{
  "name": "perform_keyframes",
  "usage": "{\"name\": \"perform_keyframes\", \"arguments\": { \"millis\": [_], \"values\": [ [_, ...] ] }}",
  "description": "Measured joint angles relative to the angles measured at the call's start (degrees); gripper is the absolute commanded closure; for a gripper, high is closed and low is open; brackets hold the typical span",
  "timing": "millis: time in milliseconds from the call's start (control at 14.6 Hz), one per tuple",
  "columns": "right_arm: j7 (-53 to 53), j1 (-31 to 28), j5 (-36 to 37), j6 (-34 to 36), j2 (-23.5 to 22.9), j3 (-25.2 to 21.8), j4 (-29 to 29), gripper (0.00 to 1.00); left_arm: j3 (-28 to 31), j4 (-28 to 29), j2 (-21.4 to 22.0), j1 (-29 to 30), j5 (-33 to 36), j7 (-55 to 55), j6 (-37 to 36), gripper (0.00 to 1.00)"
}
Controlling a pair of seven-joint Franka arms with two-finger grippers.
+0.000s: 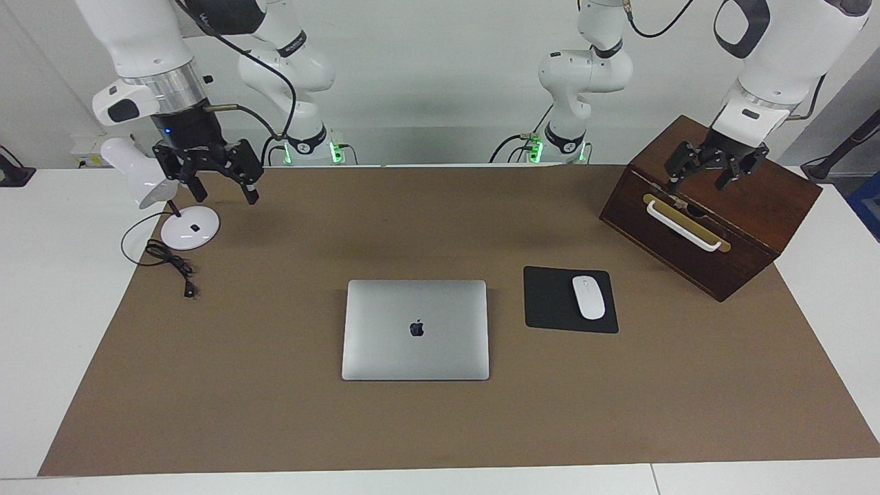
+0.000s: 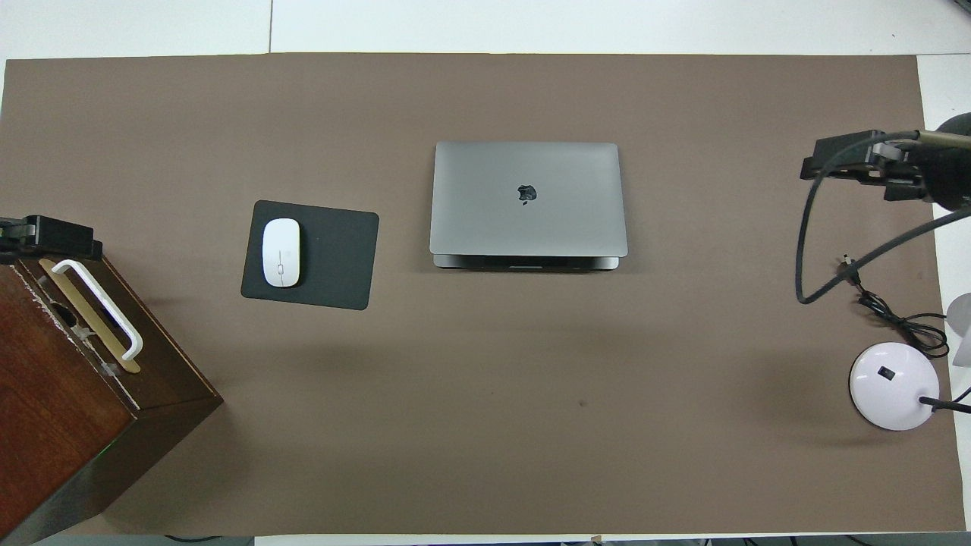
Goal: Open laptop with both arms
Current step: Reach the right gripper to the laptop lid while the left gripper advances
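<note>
Overhead view: left gripper is cut off at the frame edge over the wooden box. Partly open laptop is seen mid-mat, well apart from both. Right gripper hangs spread above the lamp; left fingers spread too.

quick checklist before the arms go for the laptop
1. Thin silver-grey laptop lid ajar, base flat on the brown mat: ok.
2. Nothing lying on the lid: ok.
3. Left hand up over the dark wooden box, not at the laptop: not ok.
4. Right hand up over the white desk lamp, not at the laptop: not ok.
5. White mouse on the black mouse pad, apart from the laptop: ok.
</note>
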State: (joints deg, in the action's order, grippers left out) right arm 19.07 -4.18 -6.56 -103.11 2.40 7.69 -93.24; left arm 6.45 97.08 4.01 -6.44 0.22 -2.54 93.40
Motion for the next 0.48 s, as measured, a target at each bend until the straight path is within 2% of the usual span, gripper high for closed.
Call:
{"name": "perform_keyframes", "arguments": {
  "millis": [206, 344, 412, 481],
  "values": [
    [13.0, 0.1, -5.8, -3.7, 0.0, 3.7, -0.2, 0.0, -0.2, 0.0, 0.0, 0.0, 0.0, 0.0, 0.0, 0.0],
    [20.5, 1.0, -9.0, -9.3, -0.1, 5.3, -0.7, 0.0, -0.5, 0.0, 0.0, 0.0, 0.0, 0.0, 0.0, 0.0],
    [24.6, 2.1, -10.1, -12.9, -0.2, 5.8, -1.1, 0.0, -0.6, 0.1, 0.0, -0.1, 0.0, 0.1, 0.0, 0.26],
    [28.8, 3.6, -11.1, -16.7, -0.4, 6.0, -1.6, 0.0, -0.7, 0.3, 0.0, -0.1, 0.0, 0.3, 0.4, 0.81]
  ]
}}
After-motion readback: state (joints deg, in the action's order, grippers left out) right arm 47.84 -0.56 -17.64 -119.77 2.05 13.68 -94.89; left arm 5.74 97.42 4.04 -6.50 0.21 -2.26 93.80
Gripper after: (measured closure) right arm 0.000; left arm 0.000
